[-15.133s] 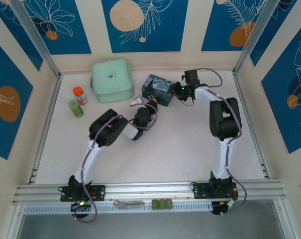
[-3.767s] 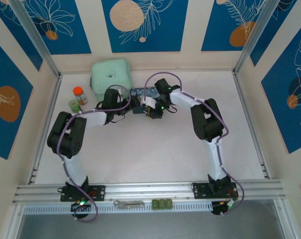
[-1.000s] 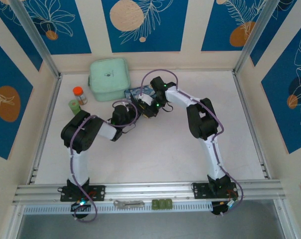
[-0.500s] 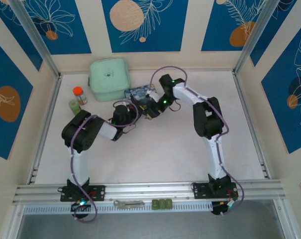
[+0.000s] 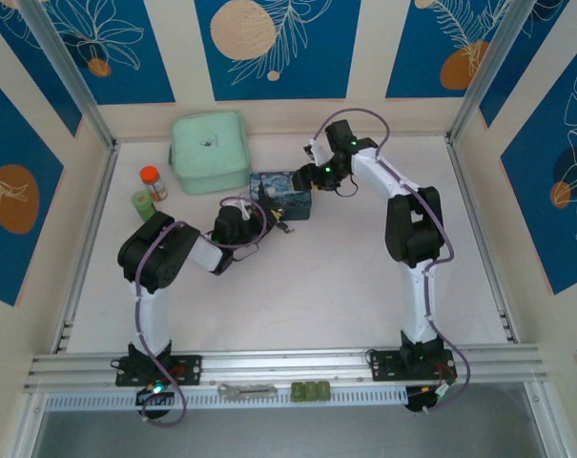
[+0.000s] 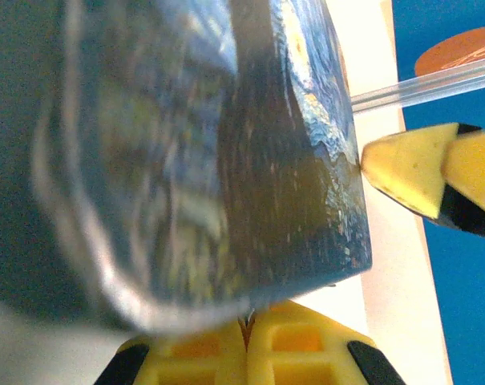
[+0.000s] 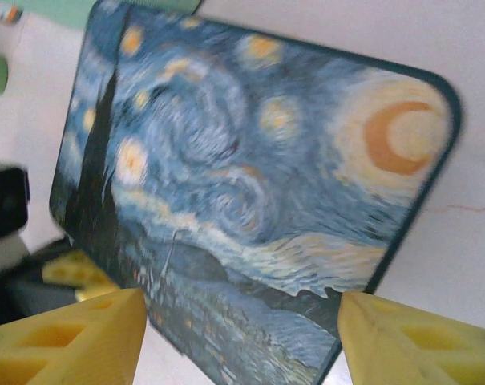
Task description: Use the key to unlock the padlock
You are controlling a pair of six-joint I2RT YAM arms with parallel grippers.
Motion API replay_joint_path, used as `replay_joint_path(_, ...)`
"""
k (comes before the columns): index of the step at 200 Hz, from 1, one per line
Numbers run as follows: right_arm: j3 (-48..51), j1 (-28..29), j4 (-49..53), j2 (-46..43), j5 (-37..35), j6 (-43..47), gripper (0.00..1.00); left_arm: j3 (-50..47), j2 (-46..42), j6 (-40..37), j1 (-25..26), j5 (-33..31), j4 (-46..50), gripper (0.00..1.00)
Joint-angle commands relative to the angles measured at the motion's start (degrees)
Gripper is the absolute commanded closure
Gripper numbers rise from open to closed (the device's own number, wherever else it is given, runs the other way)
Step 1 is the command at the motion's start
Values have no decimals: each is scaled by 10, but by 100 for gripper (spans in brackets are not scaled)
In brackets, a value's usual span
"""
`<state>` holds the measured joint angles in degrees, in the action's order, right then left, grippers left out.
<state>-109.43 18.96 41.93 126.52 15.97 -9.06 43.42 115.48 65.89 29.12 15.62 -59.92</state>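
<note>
The right gripper (image 5: 316, 164) has drawn back to the tin box's (image 5: 283, 191) far corner, jaws wide. The left gripper (image 6: 246, 353) is closed at its near edge, with open worktop (image 5: 345, 286) rightward.

Bright, even light with faint shadows; the tin box (image 6: 186, 160) is blurred in both close wrist views.

Padlock (image 5: 282, 227) is showing as a tiny dark bit with a pale, silvery glint, sitting right against the near side of the tin box (image 5: 288, 191), mid-table toward the far end. Too small to tell shackle state.
</note>
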Motion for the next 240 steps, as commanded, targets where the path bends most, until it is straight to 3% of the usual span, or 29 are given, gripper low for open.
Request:
replay_joint_path(1, -40, 17, -24, 43, -64, -90, 34, -11, 13, -3, -2, 17, -18, 100)
replay_joint_path(47, -41, 25, -9, 76, -124, -122, 44, -10, 15, 11, -3, -5, -31, 100)
replay_joint_path(106, -30, 37, 25, 70, -250, -120, 39, -29, 34, 37, -11, -26, -50, 100)
replay_joint_path(165, -97, 54, 95, 113, -301, -95, 38, -48, 14, 35, -26, -82, -64, 100)
replay_joint_path(240, -104, 49, 106, 118, -323, -84, 39, -61, 12, 36, -49, -64, -88, 100)
